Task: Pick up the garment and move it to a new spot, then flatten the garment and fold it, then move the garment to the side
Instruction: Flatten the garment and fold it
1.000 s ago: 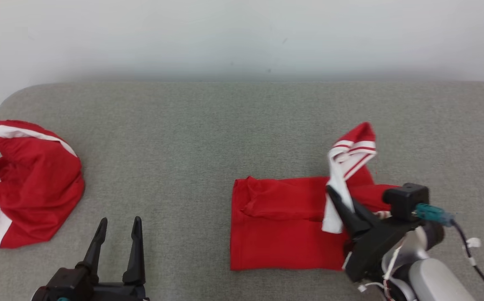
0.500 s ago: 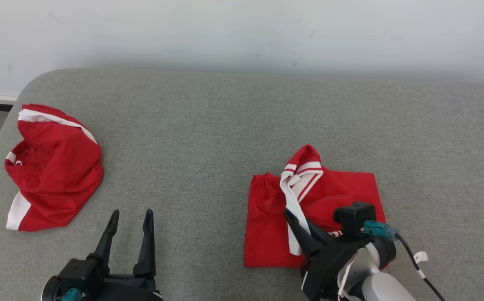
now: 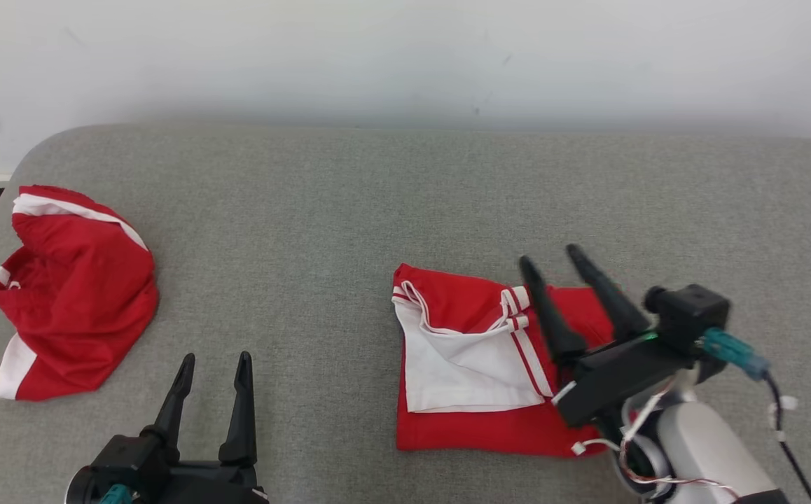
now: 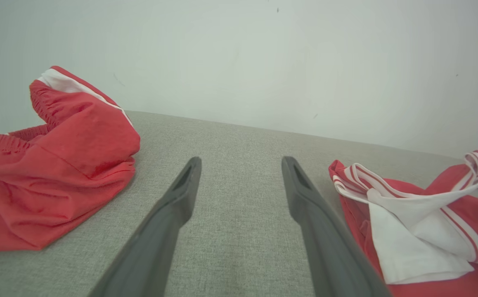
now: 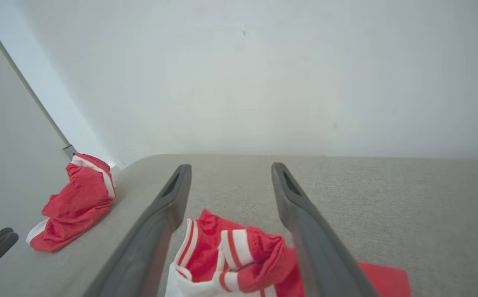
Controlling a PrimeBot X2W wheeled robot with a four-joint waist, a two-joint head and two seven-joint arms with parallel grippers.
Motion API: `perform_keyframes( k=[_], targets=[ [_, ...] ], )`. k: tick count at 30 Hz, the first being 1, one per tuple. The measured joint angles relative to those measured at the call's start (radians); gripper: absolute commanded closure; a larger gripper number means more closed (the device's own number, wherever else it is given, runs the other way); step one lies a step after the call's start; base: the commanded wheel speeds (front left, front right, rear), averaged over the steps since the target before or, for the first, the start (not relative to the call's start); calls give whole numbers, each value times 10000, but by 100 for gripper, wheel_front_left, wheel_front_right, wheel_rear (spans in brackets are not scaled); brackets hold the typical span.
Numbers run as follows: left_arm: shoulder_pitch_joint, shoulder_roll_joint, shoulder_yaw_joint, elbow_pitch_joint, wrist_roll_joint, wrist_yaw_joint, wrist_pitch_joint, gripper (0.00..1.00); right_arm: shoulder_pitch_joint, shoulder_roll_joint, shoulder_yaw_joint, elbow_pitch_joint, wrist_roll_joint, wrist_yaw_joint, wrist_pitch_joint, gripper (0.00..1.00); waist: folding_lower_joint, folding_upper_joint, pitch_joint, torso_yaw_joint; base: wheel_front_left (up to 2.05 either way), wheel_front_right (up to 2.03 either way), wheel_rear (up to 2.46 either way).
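The garment [image 3: 475, 357] is red with white stripes and a white inner panel. It lies right of centre on the grey cushion [image 3: 321, 231], with its striped part folded over to the left. My right gripper [image 3: 549, 255] hangs open over the garment's right part, nothing between its fingers. In the right wrist view the garment [image 5: 239, 255] bunches just below the open right gripper [image 5: 230, 167]. My left gripper [image 3: 216, 358] stands open near the front edge, apart from the cloth. In the left wrist view the garment [image 4: 420, 214] lies to the right of the open left gripper [image 4: 242, 161].
A second red and white garment [image 3: 69, 294] lies crumpled at the cushion's far left edge, also seen as a red heap [image 4: 57, 165] and a small red pile [image 5: 78, 202]. A pale wall [image 3: 405, 56] runs behind the cushion. Bare grey cushion spreads between the two garments.
My right gripper has opened and let go of the striped part, which now lies folded leftward on the garment. The head camera has shifted. The left gripper stays open.
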Motion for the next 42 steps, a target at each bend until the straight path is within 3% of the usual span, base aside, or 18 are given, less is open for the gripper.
perform_keyframes(
  k=[8, 15, 25, 35, 36, 37, 38, 42],
  targets=[
    [186, 38, 144, -127, 50, -2, 0, 0, 991, -393, -1615, -408, -71, 0, -334, 0, 0, 0, -148, -376, 0, 0, 0],
    [283, 81, 207, -234, 61, 0, 0, 0, 1953, -387, -2309, -625, -69, 0, -412, 0, -1, 0, -217, -583, 0, 0, 0],
    [345, 92, 82, -265, 90, -2, 0, 0, 1631, -268, -1239, -706, -102, 0, 40, 0, -1, 0, -202, -480, 0, 0, 0],
    [150, 56, -107, -196, 58, -2, 0, 0, 454, -357, -412, 857, -81, 0, 393, 0, -1, 0, -67, 56, 0, 0, 0],
    [141, 54, -115, -196, 48, 0, 0, 0, 368, -368, -368, 997, -61, 0, 412, 43, -1, 0, -48, 101, 0, 0, 0],
    [139, 44, -119, -194, 46, -2, 0, 0, 275, -370, -330, 1156, -33, 0, 451, 66, -1, 0, -26, 142, 0, 0, 0],
    [139, 44, -119, -194, 46, -2, 0, 0, 275, -370, -330, 1156, -33, 0, 451, 100, -1, 0, -26, 142, 0, 0, 0],
    [128, 36, -102, -184, 35, 0, 0, 0, -2, -362, -146, 1549, 79, 0, 378, 100, 0, 0, 51, 219, 0, 0, 0]
  ],
)
